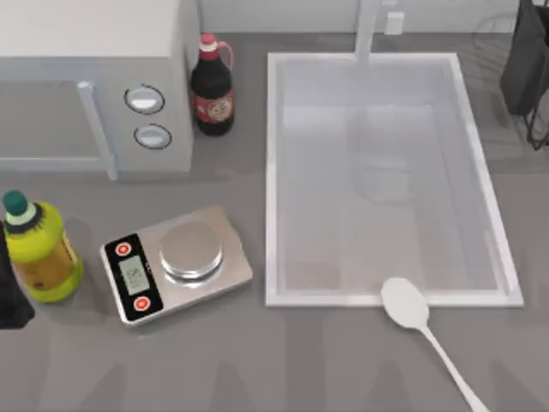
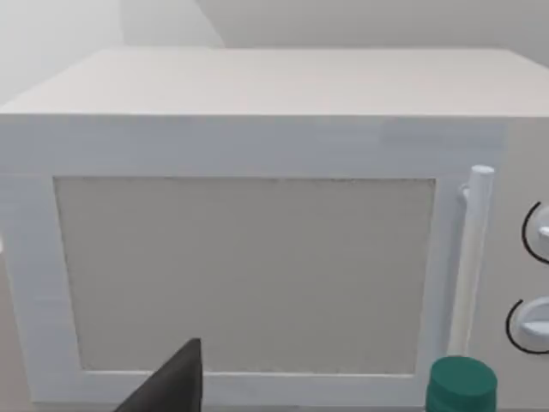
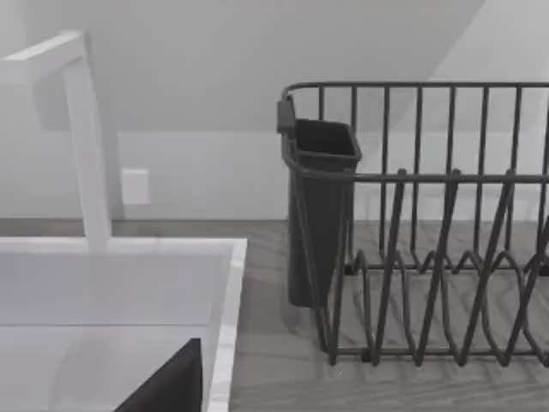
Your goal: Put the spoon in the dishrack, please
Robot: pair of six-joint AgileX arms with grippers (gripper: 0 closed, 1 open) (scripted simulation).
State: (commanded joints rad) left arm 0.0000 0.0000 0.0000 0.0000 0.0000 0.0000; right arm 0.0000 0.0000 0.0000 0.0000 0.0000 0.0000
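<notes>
The sink basin serves as the landmark. The microwave stands to its left, apparently just kitchen furniture. The dishrack sits just past the basin's right rim, at the far corner; it is cut off at the frame edge, so its full extent is unclear. The kitchen scale lies left of the basin's near corner. The spoon rests untouched on the counter, its bowl against the basin's near rim and its handle end cut off. Whether either gripper is open or closed, I cannot tell.
</notes>
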